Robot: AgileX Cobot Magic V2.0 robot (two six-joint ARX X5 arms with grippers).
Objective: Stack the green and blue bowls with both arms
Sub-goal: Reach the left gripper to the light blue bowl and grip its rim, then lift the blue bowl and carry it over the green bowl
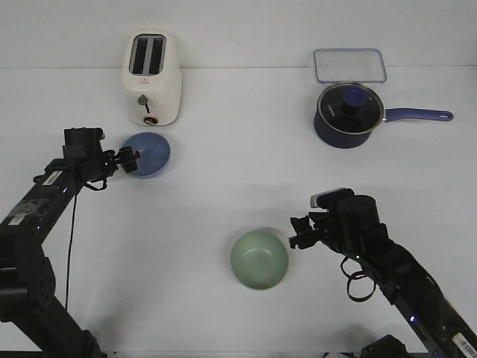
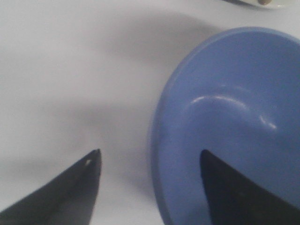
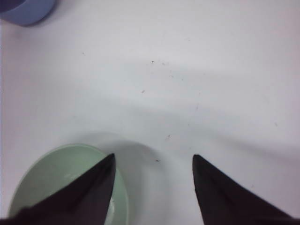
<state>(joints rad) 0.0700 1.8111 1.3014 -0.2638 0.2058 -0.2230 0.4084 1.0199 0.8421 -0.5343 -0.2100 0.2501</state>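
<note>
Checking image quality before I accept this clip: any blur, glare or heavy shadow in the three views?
Front view: evenly lit and sharp, soft shadows only, a slight sheen on the saucepan lid. Left wrist view: soft overall, the blue bowl blurred at close range with small highlights inside, fingertips out of focus. Right wrist view: broad faint shadows on the table, the green bowl slightly soft.
</note>
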